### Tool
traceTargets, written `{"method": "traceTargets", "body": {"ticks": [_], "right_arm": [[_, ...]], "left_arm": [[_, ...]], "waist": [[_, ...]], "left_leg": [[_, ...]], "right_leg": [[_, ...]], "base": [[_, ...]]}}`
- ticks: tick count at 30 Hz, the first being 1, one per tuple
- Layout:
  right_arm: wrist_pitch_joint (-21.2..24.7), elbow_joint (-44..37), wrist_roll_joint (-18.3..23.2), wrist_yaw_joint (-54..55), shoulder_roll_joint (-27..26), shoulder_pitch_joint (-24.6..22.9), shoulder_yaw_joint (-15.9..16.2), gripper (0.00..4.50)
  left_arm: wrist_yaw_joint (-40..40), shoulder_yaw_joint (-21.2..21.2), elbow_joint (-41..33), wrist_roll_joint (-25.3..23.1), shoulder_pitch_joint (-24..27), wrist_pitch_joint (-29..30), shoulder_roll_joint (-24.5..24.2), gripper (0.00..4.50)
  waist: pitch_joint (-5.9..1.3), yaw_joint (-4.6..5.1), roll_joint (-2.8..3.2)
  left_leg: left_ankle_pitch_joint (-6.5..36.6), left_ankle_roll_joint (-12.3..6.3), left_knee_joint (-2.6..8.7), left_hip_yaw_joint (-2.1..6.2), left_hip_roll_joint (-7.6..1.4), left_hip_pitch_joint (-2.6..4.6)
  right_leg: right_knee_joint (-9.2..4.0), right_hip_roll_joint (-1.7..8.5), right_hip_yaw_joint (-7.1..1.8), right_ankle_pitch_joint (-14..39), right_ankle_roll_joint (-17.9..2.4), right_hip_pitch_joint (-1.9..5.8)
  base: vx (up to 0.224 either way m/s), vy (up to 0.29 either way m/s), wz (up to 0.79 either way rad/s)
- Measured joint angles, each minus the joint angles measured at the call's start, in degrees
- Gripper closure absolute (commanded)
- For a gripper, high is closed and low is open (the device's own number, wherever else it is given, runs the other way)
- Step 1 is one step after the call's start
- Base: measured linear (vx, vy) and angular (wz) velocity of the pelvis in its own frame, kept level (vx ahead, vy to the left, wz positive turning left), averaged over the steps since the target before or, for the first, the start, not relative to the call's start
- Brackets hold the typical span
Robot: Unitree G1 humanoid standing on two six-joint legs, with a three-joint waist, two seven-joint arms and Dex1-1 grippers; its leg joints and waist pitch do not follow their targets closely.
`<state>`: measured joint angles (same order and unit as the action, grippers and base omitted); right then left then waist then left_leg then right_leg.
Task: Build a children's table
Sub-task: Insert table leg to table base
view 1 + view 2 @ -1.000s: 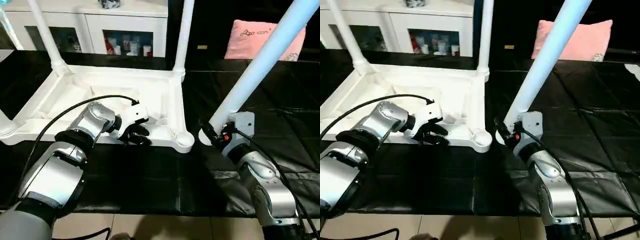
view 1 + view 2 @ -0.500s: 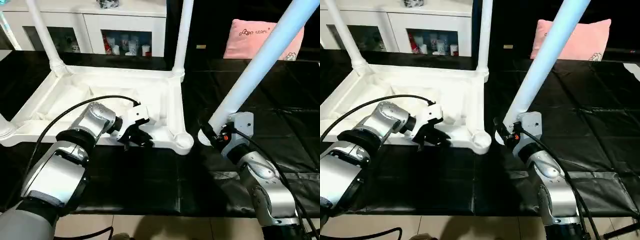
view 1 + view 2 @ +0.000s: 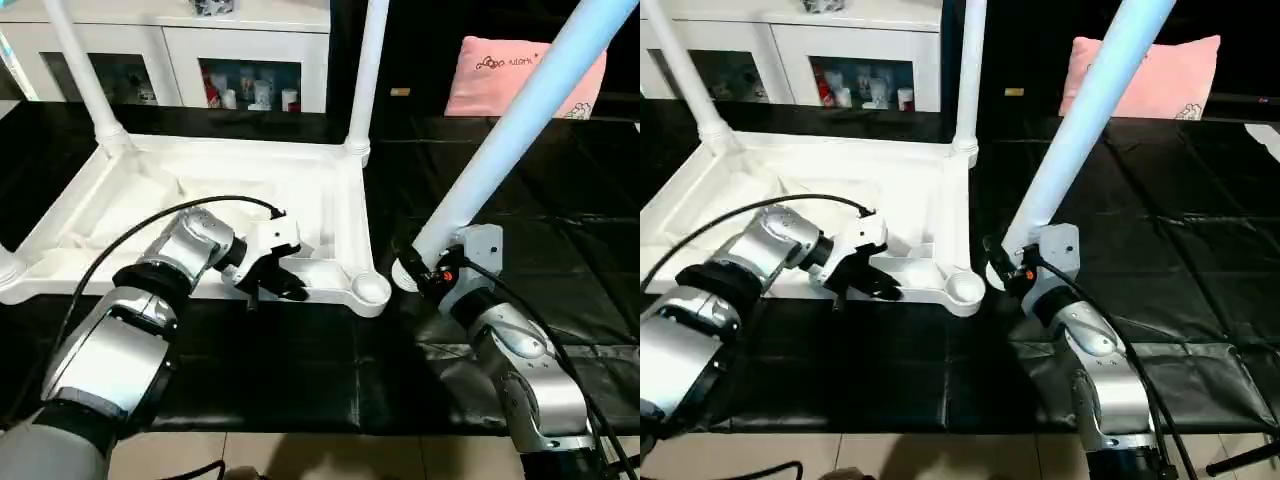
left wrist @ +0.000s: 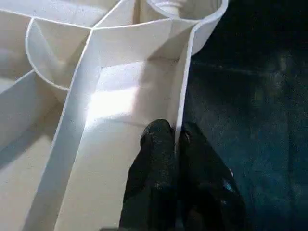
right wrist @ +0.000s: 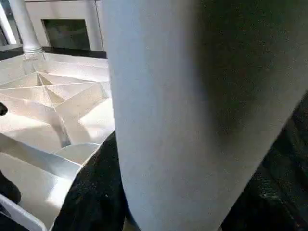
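The white table top (image 3: pixel 150 180) lies upside down on the black mat, ribs facing up. Two legs stand upright in its far corner sockets, one on the left (image 3: pixel 85 75) and one on the right (image 3: pixel 368 70). My left gripper (image 3: pixel 283 287) is shut on the top's near rim (image 4: pixel 185 86), one black finger (image 4: pixel 156 149) on each side of the wall. My right gripper (image 3: pixel 425 275) is shut on the lower end of another leg (image 3: pixel 510 120), which slants up to the right. That leg's end hangs just right of the vacant near right socket (image 3: pixel 371 291).
A white cabinet with glass doors (image 3: pixel 190 50) stands behind the table top. A pink pillow (image 3: pixel 525 70) lies at the back right. The black mat (image 3: pixel 300 360) covers the work table, with pale floor tiles (image 3: pixel 300 455) at the front.
My left gripper's fingers have closed onto the table top's near rim. The right arm still holds its leg in about the same place.
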<state>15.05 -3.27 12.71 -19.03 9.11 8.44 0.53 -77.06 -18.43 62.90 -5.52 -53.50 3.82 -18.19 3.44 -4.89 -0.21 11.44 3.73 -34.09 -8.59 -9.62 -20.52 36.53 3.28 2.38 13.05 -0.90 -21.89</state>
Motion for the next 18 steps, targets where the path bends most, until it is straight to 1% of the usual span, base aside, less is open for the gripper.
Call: {"method": "traceTargets", "body": {"ticks": [2,3,5,7,10,14,16,18], "right_arm": [[0.0,0.0,0.03,0.07,-0.38,0.0,0.04,2.55],[0.0,0.0,0.05,0.11,-0.68,0.0,0.07,2.55],[0.02,-0.03,0.19,0.18,-1.38,0.0,0.21,2.55],[0.06,-0.07,0.27,0.35,-1.67,-0.12,0.25,2.55],[0.25,-0.09,0.28,0.38,-1.63,-0.31,0.36,2.55],[0.58,-0.09,0.4,0.03,-1.64,-0.34,0.64,2.55],[0.6,-0.08,0.41,-0.05,-1.51,-0.36,0.5,2.55],[0.6,-0.09,0.41,-0.2,-1.66,-0.36,0.63,2.55]], "left_arm": [[2.55,1.75,-4.06,1.53,1.85,5.99,1.4,4.5],[3.73,2.03,-5.51,1.95,2.38,7.77,1.99,4.5],[6.45,2.47,-10.63,2.62,4.63,11.43,2.62,4.5],[9.25,2.98,-16.95,3.03,8.45,13.66,2.29,4.5],[10.28,2.82,-24.17,2.01,12.43,14.58,0.81,4.5],[10.08,1.68,-31.8,0.73,16.6,13.37,-1.57,4.5],[9.61,1.2,-34.49,0.79,18.42,11.84,-2.53,4.5],[9.94,0.87,-35.28,0.74,18.92,11.05,-2.76,4.5]], "waist": [[0.02,0.04,0.07],[0.03,0.14,0.09],[0.03,0.7,0.18],[0.0,1.48,0.25],[-0.01,1.94,0.26],[-0.02,2.35,0.26],[-0.02,2.31,0.26],[-0.02,2.22,0.26]], "left_leg": [[0.01,-0.01,0.0,-0.04,0.0,0.0],[0.01,-0.02,0.0,-0.05,0.0,-0.01],[0.02,-0.02,0.04,-0.08,-0.03,0.0],[0.0,-0.01,0.18,-0.11,-0.06,0.0],[-0.02,0.02,0.26,-0.11,-0.15,0.0],[-0.02,0.04,0.27,-0.14,-0.18,0.02],[-0.02,0.03,0.29,-0.14,-0.18,0.03],[-0.01,0.03,0.28,-0.14,-0.17,0.02]], "right_leg": [[-0.03,0.01,-0.02,-0.02,-0.03,0.0],[-0.03,0.01,-0.02,-0.02,-0.04,0.0],[-0.08,-0.01,-0.04,-0.03,-0.05,-0.02],[-0.11,-0.04,-0.03,-0.03,-0.05,-0.01],[-0.15,-0.13,-0.01,-0.02,-0.06,0.01],[-0.21,-0.15,-0.02,-0.02,-0.06,0.02],[-0.29,-0.15,0.02,-0.02,-0.06,0.02],[-0.33,-0.14,0.02,-0.02,-0.06,0.02]], "base": [[0.0,0.0,0.0],[0.0,0.0,0.0],[0.0,0.0,0.0],[0.0,0.0,0.0],[0.0,0.0,0.0],[0.0,0.0,0.0],[0.0,0.0,0.0],[0.0,0.0,0.0]]}}
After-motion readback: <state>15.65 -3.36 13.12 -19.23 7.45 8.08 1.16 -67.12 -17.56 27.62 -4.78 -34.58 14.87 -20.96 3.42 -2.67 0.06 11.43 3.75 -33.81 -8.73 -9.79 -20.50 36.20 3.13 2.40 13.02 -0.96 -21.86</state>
